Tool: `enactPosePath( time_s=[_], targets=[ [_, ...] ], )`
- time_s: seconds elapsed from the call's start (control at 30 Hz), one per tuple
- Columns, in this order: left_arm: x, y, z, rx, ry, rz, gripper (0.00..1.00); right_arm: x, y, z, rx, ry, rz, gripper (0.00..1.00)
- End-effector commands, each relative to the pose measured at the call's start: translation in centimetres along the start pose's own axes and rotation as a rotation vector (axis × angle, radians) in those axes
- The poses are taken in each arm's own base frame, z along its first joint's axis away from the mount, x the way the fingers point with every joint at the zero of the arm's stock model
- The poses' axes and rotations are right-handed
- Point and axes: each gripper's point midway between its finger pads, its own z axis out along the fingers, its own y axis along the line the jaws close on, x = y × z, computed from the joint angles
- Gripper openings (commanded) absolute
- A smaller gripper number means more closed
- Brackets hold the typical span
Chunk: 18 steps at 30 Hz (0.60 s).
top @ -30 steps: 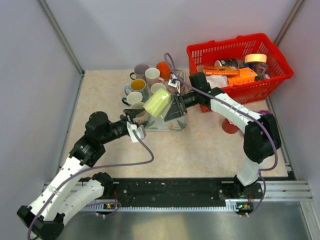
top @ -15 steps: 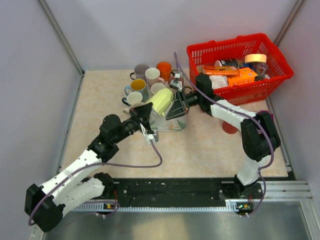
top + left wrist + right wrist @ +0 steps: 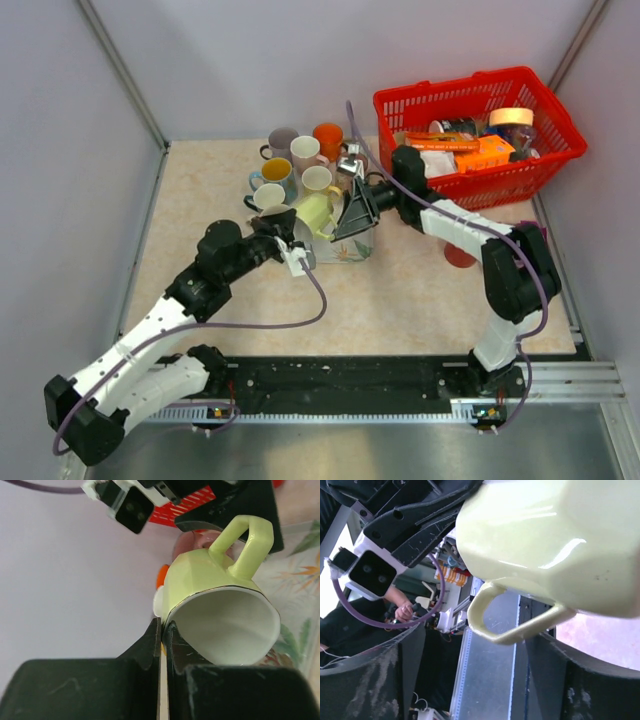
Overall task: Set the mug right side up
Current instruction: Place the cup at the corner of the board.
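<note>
At the far right corner of the counter (image 3: 420,300) stands the basket (image 3: 505,185), filling that corner up to the right wall. The left arm (image 3: 150,325) reaches diagonally from the near left toward the middle. The right arm (image 3: 470,228) bends up from the near right, runs along the basket's near wall and points left. Both meet over the tray (image 3: 345,253), which lies mid-counter, its far part reaching under a cluster (image 3: 290,165) of upright cups. A small red item (image 3: 460,253) sits right of the tray, partly hidden by the right arm.

The mug (image 3: 313,213), pale yellow-green, hangs off the counter above the tray's middle to near part. It is tipped on its side, mouth toward the left arm. It sits close to the cluster's nearest cups; whether it touches them cannot be told.

The left end effector (image 3: 163,626) is pinched closed on the mug's rim, the wall caught between its fingers (image 3: 145,650). The right end effector (image 3: 480,650) is spread wide, gripping nothing, with the mug's handle (image 3: 510,622) lying between its fingers.

Bare counter lies near of the tray down to the arm bases, and along the left side up to the left wall. On the far side the cluster hems the mug in; on the right the basket and right arm do.
</note>
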Motion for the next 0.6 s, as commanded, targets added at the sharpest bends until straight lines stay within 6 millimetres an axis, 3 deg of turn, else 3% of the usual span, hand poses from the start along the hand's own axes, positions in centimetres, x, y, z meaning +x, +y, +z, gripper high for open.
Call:
enactPosePath(
  time_s=[0.0, 0.03, 0.3, 0.37, 0.57],
  targets=[
    [-2.3, 3.3, -3.3, -0.026, 0.004, -0.13, 0.0, -0.6, 2.1, -1.3, -0.016, 0.001, -0.134, 0.91],
    [-2.3, 2.8, -3.9, 0.004, 0.019, -0.163, 0.0, -0.6, 1.7, -1.7, -0.004, -0.014, -0.125, 0.99],
    [-1.0, -8.0, -8.3, 0.509, 0.219, -0.43, 0.0, -0.4, -1.7, -3.4, 0.218, -0.119, -0.182, 0.99],
    [-0.3, -10.6, -8.6, 0.586, 0.281, -0.521, 0.0, -0.8, -3.3, -4.2, 0.358, -0.127, -0.264, 0.99],
    [1.1, -14.1, -7.9, 0.612, 0.374, -0.673, 0.0, -1.0, -5.8, -6.5, 0.602, -0.097, -0.386, 0.99]
  ],
)
